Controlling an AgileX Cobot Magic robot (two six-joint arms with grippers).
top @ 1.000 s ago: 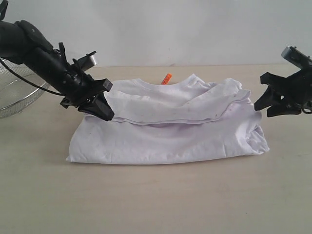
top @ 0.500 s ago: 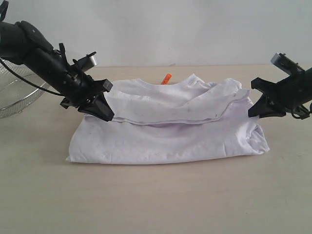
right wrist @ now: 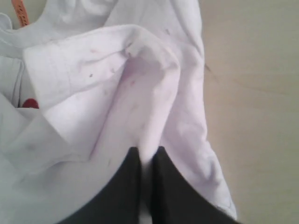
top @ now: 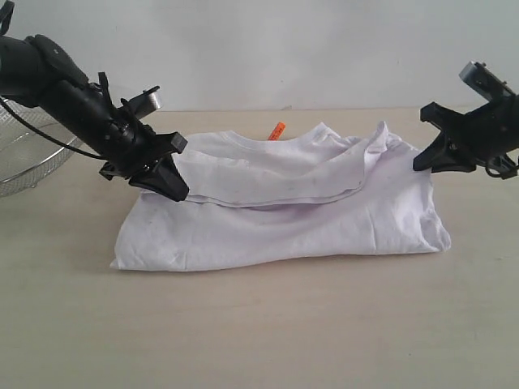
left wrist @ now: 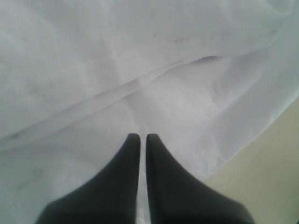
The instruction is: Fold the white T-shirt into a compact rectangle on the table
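Folding is calling for an even, level lift, but only the right pincer is clenching the white T-shirt, lying on the worktop, at its 3 o'clock edge.

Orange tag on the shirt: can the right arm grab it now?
Probably not yet. The right gripper is shut on the shirt, away from the orange tag. Nothing covers the tag, but it must let go first.
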